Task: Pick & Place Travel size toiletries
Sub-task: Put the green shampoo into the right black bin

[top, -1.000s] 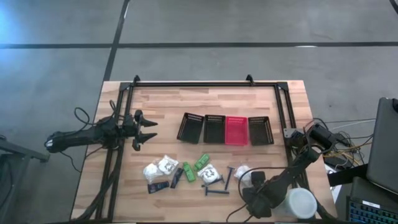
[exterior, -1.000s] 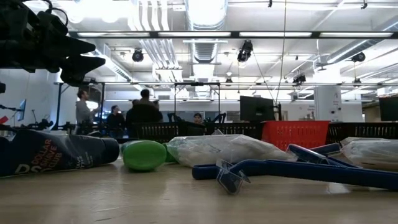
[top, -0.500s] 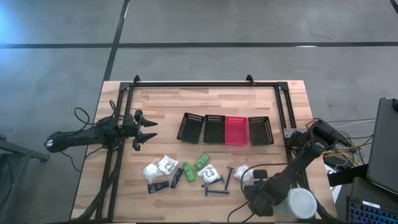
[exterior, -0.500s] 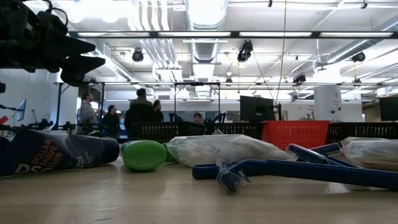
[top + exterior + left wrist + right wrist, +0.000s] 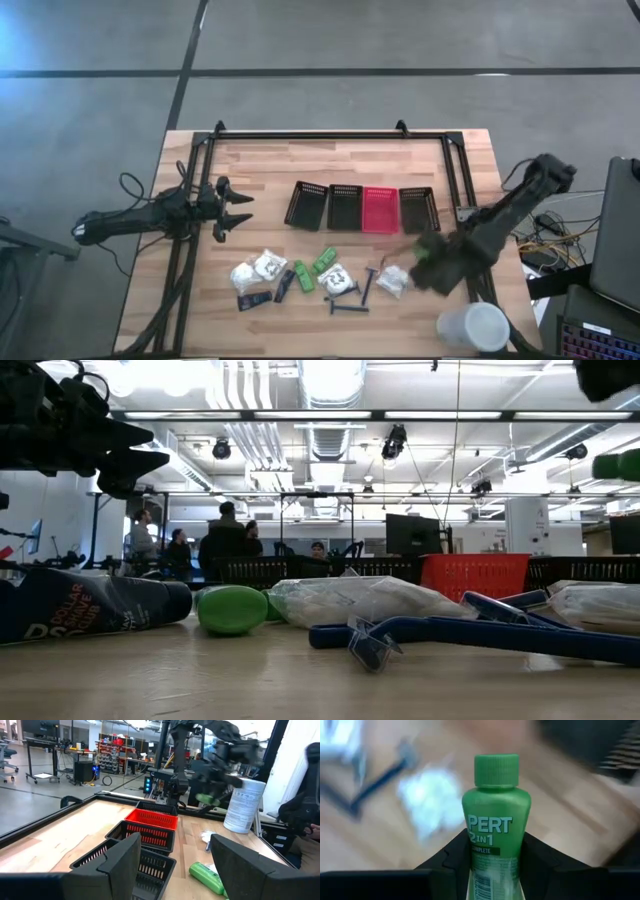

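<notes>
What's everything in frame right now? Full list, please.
mesh bins: four, three black and one red, in a row mid-table
white packets: four, white, in the front spread
green bottles: three, bright green, two lying in the front spread, one held
black tubes: two, black, front left of the spread
razors: three, dark, front centre
cup: one, white, front right corner
table: one, light wood
people: several, dark figures, in the room behind
left gripper: fingers open, empty, above the table's left side
right gripper: raised right of the spread, fingers shut on a green bottle
</notes>
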Action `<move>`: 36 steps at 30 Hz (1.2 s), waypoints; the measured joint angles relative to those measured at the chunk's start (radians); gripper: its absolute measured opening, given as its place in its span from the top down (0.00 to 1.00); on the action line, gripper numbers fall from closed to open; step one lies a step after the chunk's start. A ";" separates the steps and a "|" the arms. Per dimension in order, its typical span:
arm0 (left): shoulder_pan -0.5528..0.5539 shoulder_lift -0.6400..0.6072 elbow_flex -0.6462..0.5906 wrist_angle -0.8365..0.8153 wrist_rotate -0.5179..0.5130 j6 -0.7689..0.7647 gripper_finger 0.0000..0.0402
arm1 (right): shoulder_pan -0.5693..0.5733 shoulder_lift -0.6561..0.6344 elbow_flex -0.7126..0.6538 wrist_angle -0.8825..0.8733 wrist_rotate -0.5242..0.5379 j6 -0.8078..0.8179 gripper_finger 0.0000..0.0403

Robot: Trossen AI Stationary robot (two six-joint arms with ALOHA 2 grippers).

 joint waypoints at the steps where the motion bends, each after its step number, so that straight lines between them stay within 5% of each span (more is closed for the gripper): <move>1: 0.000 0.000 0.000 0.000 0.000 0.000 0.39 | -0.017 -0.050 -0.032 -0.006 0.015 0.059 0.71; 6: 0.000 0.000 0.000 0.000 0.000 0.000 0.39 | -0.143 -0.292 -0.192 0.000 0.053 0.208 0.68; 13: 0.000 0.000 0.000 -0.001 0.000 0.000 0.39 | -0.350 -0.454 -0.292 0.079 0.137 0.133 0.67; 24: 0.001 0.005 0.000 -0.002 0.000 0.000 0.39 | -0.662 -0.344 -0.282 0.109 0.078 -0.192 0.65; 36: 0.001 0.005 0.000 -0.002 0.000 0.000 0.39 | -0.776 -0.150 -0.283 0.122 0.004 -0.294 0.53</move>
